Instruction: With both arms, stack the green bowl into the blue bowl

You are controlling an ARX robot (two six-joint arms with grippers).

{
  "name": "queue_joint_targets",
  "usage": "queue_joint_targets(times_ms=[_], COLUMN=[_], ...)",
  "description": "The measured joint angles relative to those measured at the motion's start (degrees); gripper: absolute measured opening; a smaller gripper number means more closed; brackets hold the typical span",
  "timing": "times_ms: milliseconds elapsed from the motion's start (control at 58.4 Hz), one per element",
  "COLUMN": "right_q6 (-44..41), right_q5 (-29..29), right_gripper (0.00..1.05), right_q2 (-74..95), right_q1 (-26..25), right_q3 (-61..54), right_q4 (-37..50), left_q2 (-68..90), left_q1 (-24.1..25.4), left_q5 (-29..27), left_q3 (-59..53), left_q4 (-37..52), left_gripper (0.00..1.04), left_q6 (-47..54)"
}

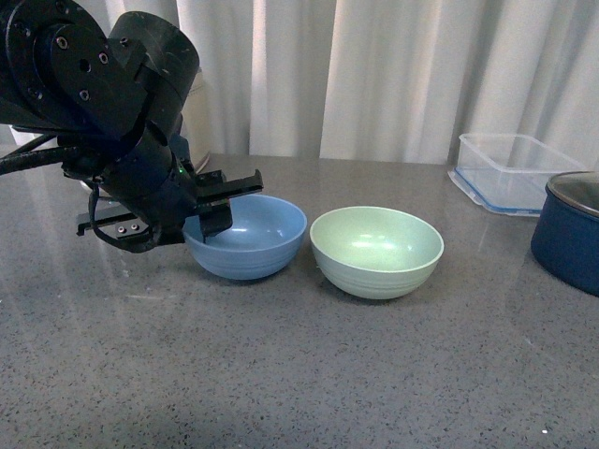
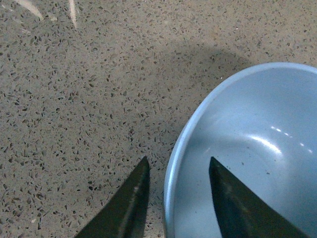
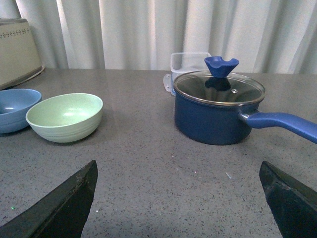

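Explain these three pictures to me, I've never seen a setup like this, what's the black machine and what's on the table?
It is a two-armed robot. One picture looks forward from its body; the other two come from cameras on each wrist. On the grey table sit a blue bowl, a green bowl, a dark blue lidded pot and a clear plastic box. The left gripper has open jaws straddling the blue bowl's rim, one jaw inside, one outside. The right gripper is open over bare table, holding nothing.

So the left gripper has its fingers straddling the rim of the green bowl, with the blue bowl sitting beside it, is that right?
Not quite. The left gripper straddles the rim of the blue bowl, not the green one; the left wrist view shows one finger inside and one outside. The green bowl sits beside it, untouched.
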Motion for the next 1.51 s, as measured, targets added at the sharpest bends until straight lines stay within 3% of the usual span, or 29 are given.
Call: queue_joint_targets(times_ms=[240, 342, 702, 942, 976, 1061, 1130, 1438, 1507], right_q6=[0.0, 0.0, 0.0, 0.0, 0.0, 0.0, 0.0, 0.0, 0.0], right_q5=[0.0, 0.0, 0.0, 0.0, 0.0, 0.0, 0.0, 0.0, 0.0], right_gripper=[0.95, 0.95, 0.95, 0.95, 0.95, 0.95, 0.95, 0.95, 0.95], right_q2=[0.0, 0.0, 0.0, 0.0, 0.0, 0.0, 0.0, 0.0, 0.0], right_q1=[0.0, 0.0, 0.0, 0.0, 0.0, 0.0, 0.0, 0.0, 0.0], right_q3=[0.0, 0.0, 0.0, 0.0, 0.0, 0.0, 0.0, 0.0, 0.0], right_q4=[0.0, 0.0, 0.0, 0.0, 0.0, 0.0, 0.0, 0.0, 0.0], left_q2=[-2.1, -8.3, -40.8, -43.7, -43.8, -46.6, -49.7, -60.4, -63.7], left_q1=[-0.1, -0.1, -3.9, -4.4, -4.1, -2.1, -0.1, 5.3, 6.6], left_q5=[0.3, -0.9, -14.7, -15.1, -13.4, -5.9, -4.3, 1.0, 1.9], left_q3=[-0.9, -4.3, -32.9, -36.3, -37.8, -49.3, -55.7, -69.5, -72.1], left_q4=[0.0, 0.5, 8.3, 8.5, 12.4, 37.5, 46.7, 50.2, 50.1], left_gripper=[0.76, 0.99, 0.98, 0.98, 0.95, 0.75, 0.61, 0.06, 0.04], left_q6=[-0.3, 0.3, 12.7, 15.8, 17.1, 20.5, 21.5, 22.4, 22.6])
